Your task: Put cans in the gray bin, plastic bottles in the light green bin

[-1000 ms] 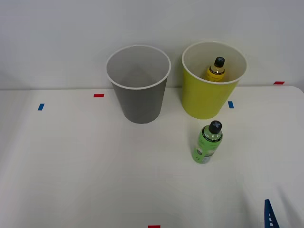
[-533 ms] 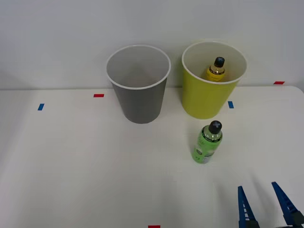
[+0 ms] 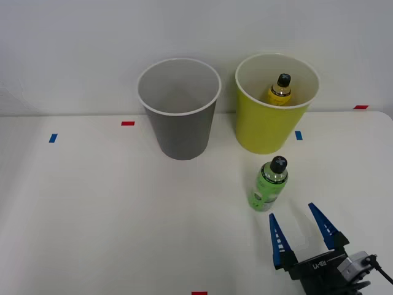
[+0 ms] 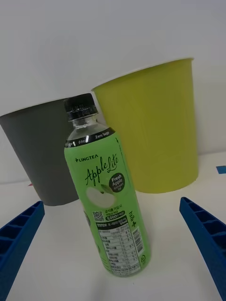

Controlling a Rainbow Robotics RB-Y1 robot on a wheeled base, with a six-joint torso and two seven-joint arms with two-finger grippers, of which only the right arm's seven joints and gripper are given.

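The right gripper (image 3: 301, 228) has advanced into view over the last second — jaws spread wide, lined up on the upright green labelled plastic bottle (image 3: 269, 184) just before the yellow-green plastic bin (image 3: 270, 126). 1 yellow bottle (image 3: 279, 90) already sits inside — a grasp looks next.

Right gripper (image 3: 301, 225): two blue, ribbed, tapering fingers (image 3: 277, 240) on a black base with white lettering.

Bright green bottle (image 4: 107, 197) with black cap; yellow-green bin (image 3: 268, 126); dark-gray bin (image 3: 181, 132); blue ribbed hand (image 3: 302, 232)
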